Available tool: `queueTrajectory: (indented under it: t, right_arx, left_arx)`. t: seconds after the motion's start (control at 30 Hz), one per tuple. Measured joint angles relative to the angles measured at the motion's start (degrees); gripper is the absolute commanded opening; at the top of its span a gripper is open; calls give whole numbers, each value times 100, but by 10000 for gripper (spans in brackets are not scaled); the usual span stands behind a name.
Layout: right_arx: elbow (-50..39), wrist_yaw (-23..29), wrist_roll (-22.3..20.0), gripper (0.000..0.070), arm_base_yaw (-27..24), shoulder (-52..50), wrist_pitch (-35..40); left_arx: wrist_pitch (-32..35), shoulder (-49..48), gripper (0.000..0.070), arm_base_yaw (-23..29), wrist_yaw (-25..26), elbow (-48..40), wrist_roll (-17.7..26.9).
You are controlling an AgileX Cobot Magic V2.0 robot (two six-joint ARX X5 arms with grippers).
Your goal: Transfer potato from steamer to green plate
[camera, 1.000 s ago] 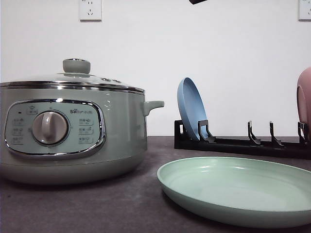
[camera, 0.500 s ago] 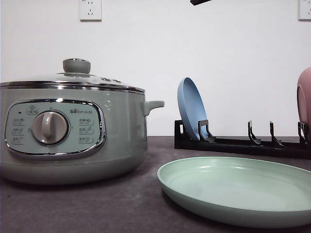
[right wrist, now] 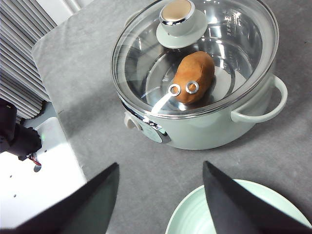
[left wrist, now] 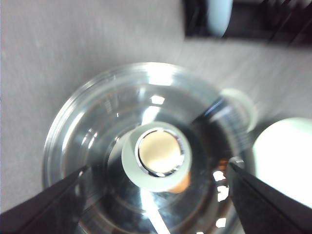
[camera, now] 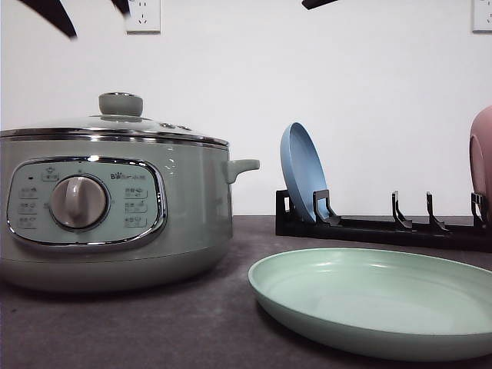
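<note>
- Ahead of me stands a plain white wall [camera: 369,92], evenly lit and bare apart from its fittings.
- A white wall socket [camera: 143,14] sits high on it to my left, and the edge of a second socket [camera: 483,14] shows at the far right.
- The table [camera: 138,330] under me is covered in a dark grey, matte, cloth-like surface.
- Beside the table I see ribbed grey slats [right wrist: 19,58] and a white ledge [right wrist: 44,180].
</note>
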Motion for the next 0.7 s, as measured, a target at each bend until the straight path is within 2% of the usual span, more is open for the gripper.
queueTrajectory:
  t: [0.37, 0.7]
  right_arx:
    - [0, 2, 0, 339, -1, 0, 0]
    - [0, 2, -2, 339, -1, 0, -39]
  left_arx:
    - [61, 820, 555, -240, -129, 0, 38]
    - [90, 1094, 554, -290, -155, 2, 38]
